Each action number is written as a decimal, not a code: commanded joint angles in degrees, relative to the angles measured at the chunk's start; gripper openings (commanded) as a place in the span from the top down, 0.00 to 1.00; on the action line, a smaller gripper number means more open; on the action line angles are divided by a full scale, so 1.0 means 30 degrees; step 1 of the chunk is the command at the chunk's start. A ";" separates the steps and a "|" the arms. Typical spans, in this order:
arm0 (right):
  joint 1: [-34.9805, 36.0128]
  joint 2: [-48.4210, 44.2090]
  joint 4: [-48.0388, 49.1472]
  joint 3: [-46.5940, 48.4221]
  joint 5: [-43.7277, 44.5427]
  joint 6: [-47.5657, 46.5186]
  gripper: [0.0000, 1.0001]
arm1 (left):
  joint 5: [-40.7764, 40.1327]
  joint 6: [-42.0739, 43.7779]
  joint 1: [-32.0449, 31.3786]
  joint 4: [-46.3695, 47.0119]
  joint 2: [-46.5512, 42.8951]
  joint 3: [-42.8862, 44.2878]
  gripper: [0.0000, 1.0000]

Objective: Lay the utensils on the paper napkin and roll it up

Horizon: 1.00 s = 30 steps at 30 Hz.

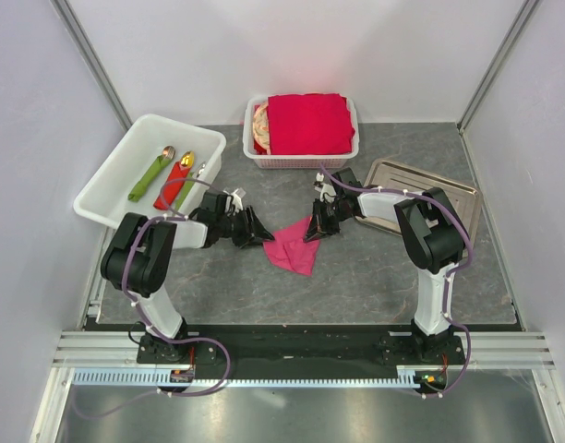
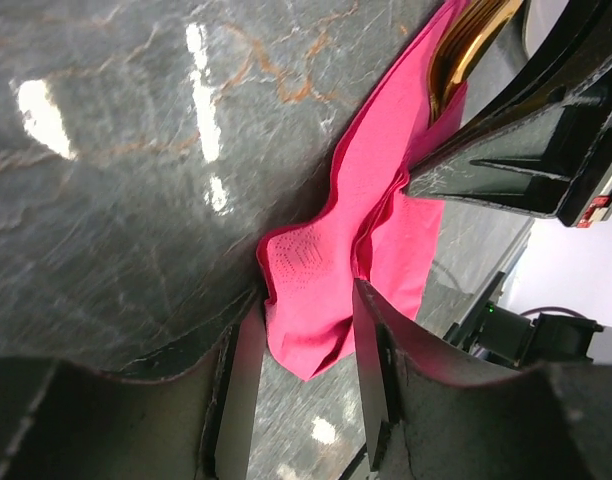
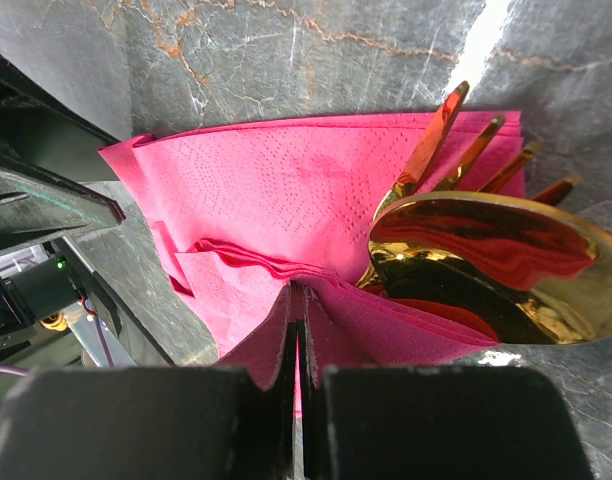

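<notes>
The magenta paper napkin [image 1: 292, 247] lies crumpled on the grey table between both arms. In the right wrist view the napkin [image 3: 276, 190] is folded round the gold utensils: a spoon bowl [image 3: 486, 260] and fork tines [image 3: 466, 150] stick out. My right gripper [image 3: 298, 300] is shut on a raised fold of the napkin beside the spoon. My left gripper [image 2: 308, 300] stands open, with a hanging corner of the napkin [image 2: 316, 290] between its fingers. The gold fork tines show at the napkin's far end, next to the right gripper.
A white bin [image 1: 107, 185] at the back left holds spoons wrapped in green [image 1: 149, 175] and red [image 1: 174, 185] bundles. A white basket [image 1: 352, 148] with a stack of red napkins [image 1: 306, 123] stands at the back. A metal tray [image 1: 430, 185] lies at the right.
</notes>
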 commanded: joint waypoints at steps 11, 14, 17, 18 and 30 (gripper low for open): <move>0.0106 0.1277 -0.0742 -0.0124 0.2261 -0.1051 1.00 | -0.1133 0.1481 0.0018 -0.2215 -0.0382 0.0516 0.78; 0.0077 0.1277 -0.0684 -0.0182 0.2261 -0.1080 1.00 | -0.1220 0.1657 0.0018 -0.2510 -0.0880 0.0458 0.86; 0.0076 0.1190 -0.0655 -0.0241 0.2290 -0.1051 1.00 | -0.2359 0.2356 0.0047 -0.3386 -0.1291 0.0457 0.82; 0.0105 0.1189 -0.0655 -0.0241 0.2290 -0.1051 1.00 | -0.2798 0.2563 0.0019 -0.4492 -0.1291 0.0776 0.77; 0.0106 0.1248 -0.0567 -0.0241 0.2320 -0.0934 1.00 | -0.0636 0.3151 0.0018 -0.3859 0.0087 0.1482 0.77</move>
